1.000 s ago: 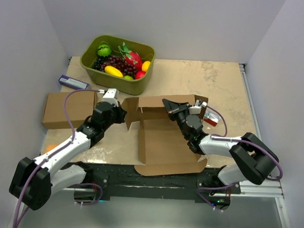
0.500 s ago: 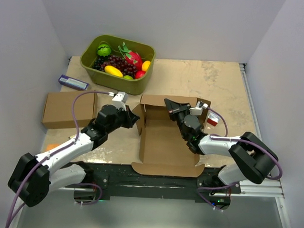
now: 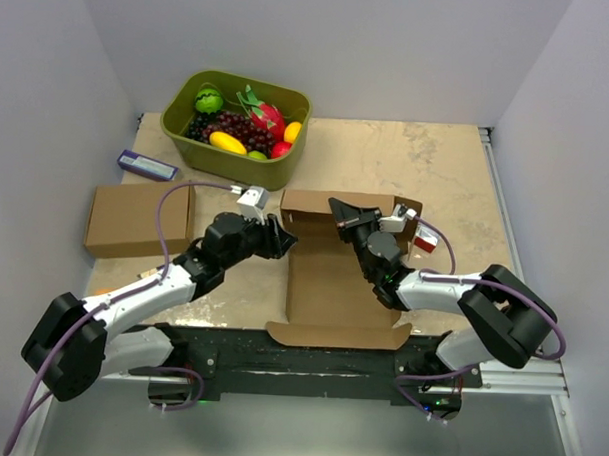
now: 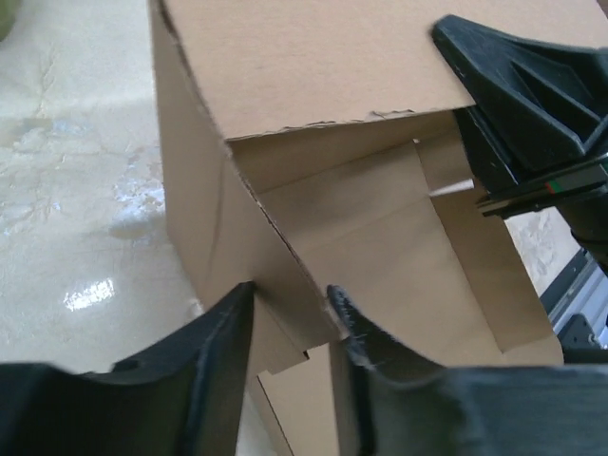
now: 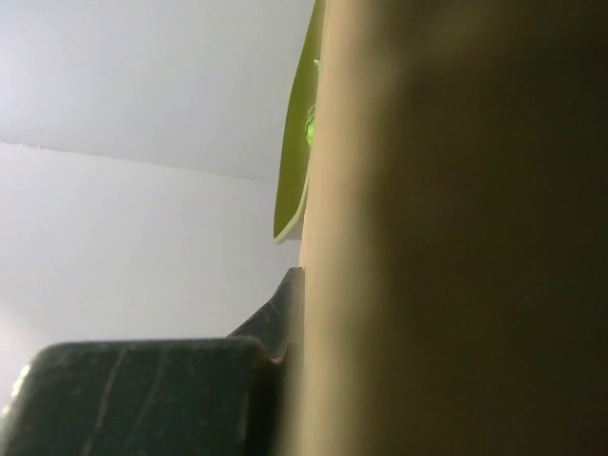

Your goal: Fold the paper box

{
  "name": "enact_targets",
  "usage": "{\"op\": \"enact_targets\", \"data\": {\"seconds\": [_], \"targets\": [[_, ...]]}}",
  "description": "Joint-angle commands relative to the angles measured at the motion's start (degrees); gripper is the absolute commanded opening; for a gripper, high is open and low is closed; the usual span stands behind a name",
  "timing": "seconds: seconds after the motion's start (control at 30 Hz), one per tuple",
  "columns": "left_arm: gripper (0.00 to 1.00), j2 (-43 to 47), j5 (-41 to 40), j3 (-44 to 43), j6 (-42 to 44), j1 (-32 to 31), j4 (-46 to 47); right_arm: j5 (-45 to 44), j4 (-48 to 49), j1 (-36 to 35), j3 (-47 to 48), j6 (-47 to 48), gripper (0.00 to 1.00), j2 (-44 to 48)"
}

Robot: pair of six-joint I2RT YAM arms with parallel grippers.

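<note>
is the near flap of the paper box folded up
No, in the top view the paper box has its near flap spread out flat in front of the floor panel, not raised.

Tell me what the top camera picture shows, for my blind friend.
A robot's right pincer pinches the back wall of a half-folded cardboard box, and its left pincer stands open at the left wall. A green fruit tub sits behind.

Your left arm and right arm wear white shells over black joints; purple cables loop from the black shoulders at either end of the black base rail; left claw and right claw are matte black.
</note>
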State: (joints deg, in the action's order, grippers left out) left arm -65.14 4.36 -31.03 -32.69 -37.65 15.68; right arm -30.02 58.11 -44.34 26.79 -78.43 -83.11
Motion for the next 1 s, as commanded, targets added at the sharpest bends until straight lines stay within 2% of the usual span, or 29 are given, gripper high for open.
{"op": "enact_targets", "data": {"seconds": [0.0, 0.13, 0.23, 0.4, 0.5, 0.57, 0.67, 0.83, 0.97], "targets": [[0.53, 1.33, 1.62, -1.06, 4.28, -0.41, 4.97, 3.30, -5.90, -2.07, -0.68, 2.41, 0.00, -0.21], [0.73, 6.06, -1.37, 0.79, 7.72, 0.64, 2.51, 2.25, -7.74, -2.07, -1.47, 2.76, 0.00, 2.07], [0.81, 10.37, -1.55, 2.28, 9.92, 2.13, 1.64, 1.37, -9.06, -2.07, -1.74, 2.94, 0.00, 3.48], [0.85, 17.67, -4.17, 5.79, 11.60, 3.98, -0.56, 1.28, -9.59, -2.07, -1.91, 3.02, 0.00, 4.18], [0.89, 24.43, -15.48, 9.57, 7.66, 5.30, -1.00, 1.46, -9.24, -2.07, -2.09, 2.76, 0.00, 3.92], [0.93, 29.01, -19.37, 11.50, 5.36, 6.88, -1.79, 1.72, -8.89, -2.07, -2.26, 2.50, 0.00, 3.66], [0.94, 30.34, -21.15, 12.74, 2.90, 8.90, -2.67, 1.89, -8.54, -2.07, -2.35, 2.23, 0.00, 3.57], [0.91, 22.62, -16.84, 12.92, 2.28, 9.35, -2.24, 2.07, -8.18, -2.07, -2.44, 2.15, 0.00, 3.39], [0.88, 20.33, -12.28, 16.42, 1.92, 9.35, 5.13, 2.34, -7.92, -2.07, -2.53, 2.06, 0.00, 3.13]]}}
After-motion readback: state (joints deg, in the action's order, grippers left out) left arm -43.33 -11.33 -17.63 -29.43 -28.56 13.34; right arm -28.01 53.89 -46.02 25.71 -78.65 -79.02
